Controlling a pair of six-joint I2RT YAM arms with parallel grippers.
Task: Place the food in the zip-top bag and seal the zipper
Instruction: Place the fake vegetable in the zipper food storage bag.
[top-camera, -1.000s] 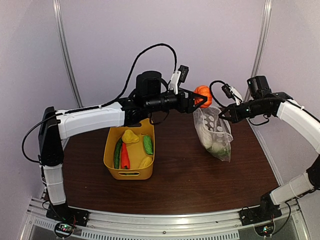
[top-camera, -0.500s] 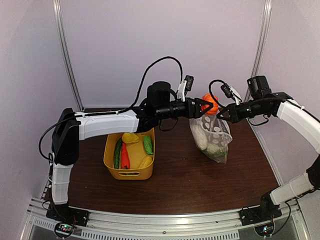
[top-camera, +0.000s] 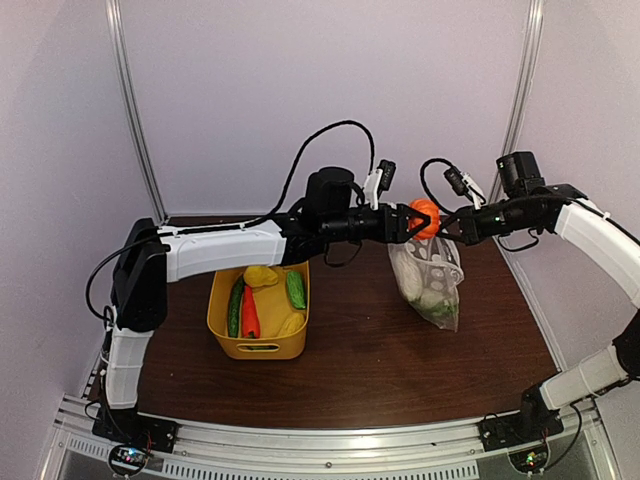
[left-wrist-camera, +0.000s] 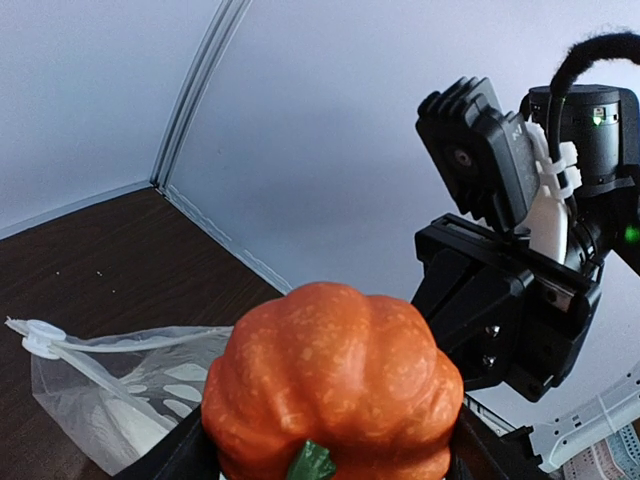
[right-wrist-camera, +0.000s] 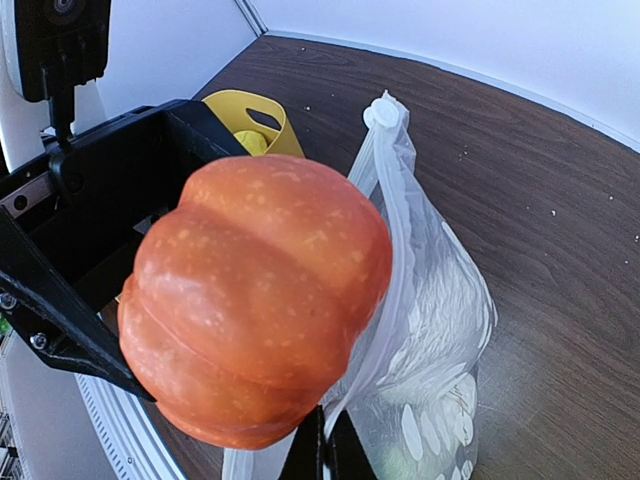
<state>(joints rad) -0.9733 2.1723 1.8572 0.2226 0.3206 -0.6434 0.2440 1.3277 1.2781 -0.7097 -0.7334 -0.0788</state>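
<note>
My left gripper (top-camera: 412, 220) is shut on the orange pumpkin (top-camera: 424, 216), holding it in the air right above the mouth of the zip-top bag (top-camera: 430, 278). The pumpkin fills the left wrist view (left-wrist-camera: 335, 385) and the right wrist view (right-wrist-camera: 258, 295). My right gripper (top-camera: 452, 228) is shut on the bag's top edge and holds the bag hanging, its bottom clear of the table. The bag (right-wrist-camera: 435, 370) holds white and green pieces. The zipper (right-wrist-camera: 385, 190) runs along the mouth to a white slider (right-wrist-camera: 382, 112). More food, a cucumber (top-camera: 235, 307) and a red chili pepper (top-camera: 249, 313), lies in the yellow tub (top-camera: 257, 346).
The yellow tub stands at the table's left middle, also holding yellow pieces (top-camera: 261, 274) and a short green piece (top-camera: 296, 289). The dark wooden table (top-camera: 370, 370) is ringed by pale walls and two metal posts (top-camera: 135, 110).
My left arm has carried the pumpkin down and slightly to the right, from higher above the bag to just over its mouth. My right gripper has kept hold of the bag, which swung slightly.
</note>
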